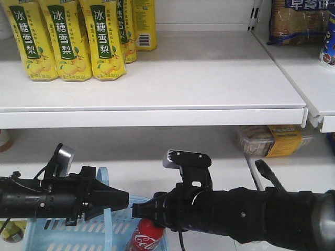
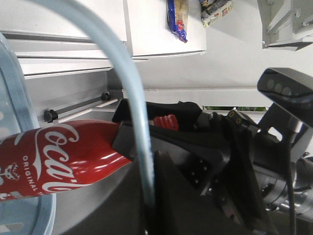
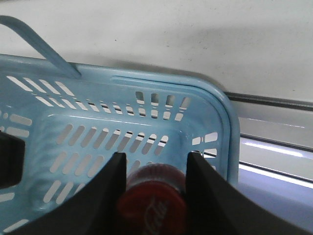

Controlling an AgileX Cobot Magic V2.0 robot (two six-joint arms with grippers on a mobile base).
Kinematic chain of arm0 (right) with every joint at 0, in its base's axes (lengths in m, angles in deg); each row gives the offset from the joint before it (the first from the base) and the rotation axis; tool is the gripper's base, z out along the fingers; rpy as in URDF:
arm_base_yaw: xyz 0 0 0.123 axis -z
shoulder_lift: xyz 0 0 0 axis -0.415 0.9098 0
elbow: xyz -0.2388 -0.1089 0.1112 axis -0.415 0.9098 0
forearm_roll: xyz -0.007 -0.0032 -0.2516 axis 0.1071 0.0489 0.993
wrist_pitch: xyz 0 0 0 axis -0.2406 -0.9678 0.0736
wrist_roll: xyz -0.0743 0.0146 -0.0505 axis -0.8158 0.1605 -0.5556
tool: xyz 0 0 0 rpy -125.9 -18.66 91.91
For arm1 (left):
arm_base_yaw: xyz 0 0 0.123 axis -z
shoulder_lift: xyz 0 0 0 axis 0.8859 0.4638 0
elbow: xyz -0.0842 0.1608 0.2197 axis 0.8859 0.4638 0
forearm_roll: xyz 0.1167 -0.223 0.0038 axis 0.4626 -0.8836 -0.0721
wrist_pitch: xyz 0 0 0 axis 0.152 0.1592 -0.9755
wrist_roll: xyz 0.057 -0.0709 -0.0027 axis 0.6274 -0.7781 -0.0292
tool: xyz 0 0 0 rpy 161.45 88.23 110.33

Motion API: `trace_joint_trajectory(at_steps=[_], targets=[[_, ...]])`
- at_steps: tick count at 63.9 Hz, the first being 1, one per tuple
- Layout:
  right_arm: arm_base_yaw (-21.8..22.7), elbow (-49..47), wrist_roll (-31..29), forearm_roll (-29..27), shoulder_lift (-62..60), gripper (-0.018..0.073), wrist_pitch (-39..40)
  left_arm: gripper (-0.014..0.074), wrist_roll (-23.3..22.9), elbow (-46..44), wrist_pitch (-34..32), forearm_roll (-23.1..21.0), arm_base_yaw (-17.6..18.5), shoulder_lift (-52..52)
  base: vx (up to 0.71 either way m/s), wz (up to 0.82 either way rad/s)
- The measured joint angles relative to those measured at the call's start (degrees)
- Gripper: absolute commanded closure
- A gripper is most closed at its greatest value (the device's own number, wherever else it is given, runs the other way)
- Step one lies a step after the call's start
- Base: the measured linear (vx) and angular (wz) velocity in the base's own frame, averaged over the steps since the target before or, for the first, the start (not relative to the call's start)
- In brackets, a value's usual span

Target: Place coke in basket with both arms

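Observation:
The coke [image 1: 145, 236], red with white script, hangs top-first in my right gripper [image 1: 137, 209], which is shut on its upper end. In the right wrist view the red top [image 3: 154, 208] sits between the two black fingers [image 3: 110, 183], above the inside of the light blue basket [image 3: 98, 122] near its right wall. My left gripper [image 1: 124, 201] is shut on the basket's thin swing handle [image 1: 107, 222]. From the left wrist, that handle [image 2: 132, 98] runs down into the shut jaws and the coke [image 2: 54, 159] lies just beyond it. The basket [image 1: 47, 235] stands at the bottom left.
Yellow drink bottles [image 1: 68, 42] stand at the upper shelf's left. Its white front edge [image 1: 157, 116] runs above both arms. A packed food tray [image 1: 272, 140] lies on the lower shelf at the right. Bagged snacks [image 1: 299, 21] fill the top right.

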Motion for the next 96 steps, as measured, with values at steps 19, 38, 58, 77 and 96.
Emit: trace_joint_trajectory(at_steps=[19,38,58,77,96], targets=[[0.0,-0.1,-0.9,0.1,0.2,0.0201,-0.7,0.0602,0.0,0.0,-0.1,0.1,0.0,0.0,0.0,0.0],[0.0,-0.1,-0.9,0.0,0.2,0.0197,-0.5,0.0602,0.7,0.1,-1.9,1.7,0.0,0.1,0.0,0.0],[0.0,-0.1,-4.3,0.0,-3.7,0.0197,-2.4,0.0602,0.6,0.1,-2.1,1.8,0.0,0.1,0.0,0.0],[1.3,-0.1,-9.4,0.1,-11.6,0.0197,-2.3,0.0602,0.6,0.1,-2.1,1.7,0.0,0.1,0.0,0.0],[11.4,-0.1,-15.6,0.7,-18.8,0.0197,-5.8,0.0602,0.6,0.1,-2.0,1.7,0.0,0.1,0.0,0.0]])
